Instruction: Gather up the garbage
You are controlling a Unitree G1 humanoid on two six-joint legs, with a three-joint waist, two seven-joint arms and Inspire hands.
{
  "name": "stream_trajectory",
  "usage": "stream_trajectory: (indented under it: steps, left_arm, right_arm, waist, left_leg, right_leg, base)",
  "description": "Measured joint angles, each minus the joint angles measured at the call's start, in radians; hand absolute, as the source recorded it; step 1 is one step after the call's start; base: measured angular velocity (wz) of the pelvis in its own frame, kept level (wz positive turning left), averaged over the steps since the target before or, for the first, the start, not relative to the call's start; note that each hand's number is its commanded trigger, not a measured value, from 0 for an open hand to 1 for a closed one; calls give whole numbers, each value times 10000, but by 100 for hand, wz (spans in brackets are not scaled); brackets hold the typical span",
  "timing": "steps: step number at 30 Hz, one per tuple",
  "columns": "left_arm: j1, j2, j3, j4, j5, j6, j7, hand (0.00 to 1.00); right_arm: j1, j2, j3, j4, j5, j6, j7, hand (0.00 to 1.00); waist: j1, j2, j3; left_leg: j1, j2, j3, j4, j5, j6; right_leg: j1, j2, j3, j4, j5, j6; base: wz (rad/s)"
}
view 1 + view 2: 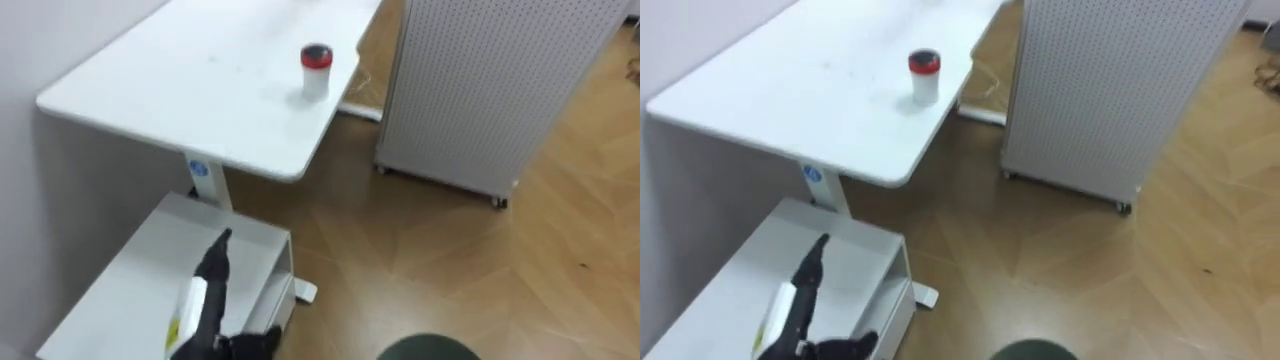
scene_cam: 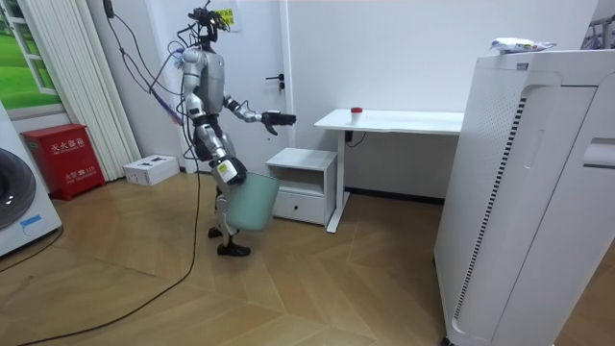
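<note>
One red-lidded cup [image 1: 316, 70] on table [image 1: 180, 90]; left hand [image 1: 212, 272] well apart.

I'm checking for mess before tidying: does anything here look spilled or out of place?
Nothing is spilled. A small red-lidded cup stands upright, alone on the white desk; a crumpled item lies atop the tall white unit.

Red-lidded cup [image 1: 316, 70] on white table [image 1: 180, 90]

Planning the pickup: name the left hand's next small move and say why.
Probably reach the left hand forward toward the red-lidded cup: it stands upright on the white desk, while the hand hangs open over the low cabinet, short of it.
</note>
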Motion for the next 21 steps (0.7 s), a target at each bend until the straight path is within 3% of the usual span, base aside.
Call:
stream_trajectory:
  steps: [5, 9, 12, 19, 21]
  left_arm:
    - [106, 21, 283, -660, 144, 3, 212, 0]
    - [377, 13, 958, -1675, 110, -9, 251, 0]
    - [425, 19, 1198, -1789, 65, -9, 337, 0]
    - [462, 18, 1379, -2351, 84, -11, 559, 0]
    - [447, -7, 1485, -2650, 138, -12, 587, 0]
  right_arm:
    - [379, 22, -280, -19, -190, 19, 219, 100]
    - [867, 30, -477, -154, -684, 144, 505, 100]
    - [920, 32, -474, -68, -757, 149, 675, 100]
    - [891, -7, -537, 187, -1443, 309, 1103, 100]
    - [800, 33, -656, 188, -1521, 320, 1223, 100]
  waist:
    - [-15, -56, -89]
    - [24, -91, -92]
    - [27, -159, -117]
    - [53, -191, -120]
    - [75, -187, -117]
  left_leg:
    - [707, 18, 254, -328, 5, -8]
    - [1337, 27, 533, -542, 13, -21]
    - [1792, 25, 768, -827, 51, -39]
    - [2017, 85, 1041, -1002, 76, -88]
    - [2015, 119, 1088, -997, 61, -116]
  right_leg:
    - [512, 88, 131, -160, -8, 13]
    - [985, 180, 368, -264, -22, 46]
    - [1259, 256, 487, -320, -22, 51]
    - [1278, 421, 468, -368, 28, 6]
    - [1208, 435, 289, -337, 46, -26]
  base:
    - [-12]
    - [-19]
    - [-21]
    - [-13]
    - [-19]
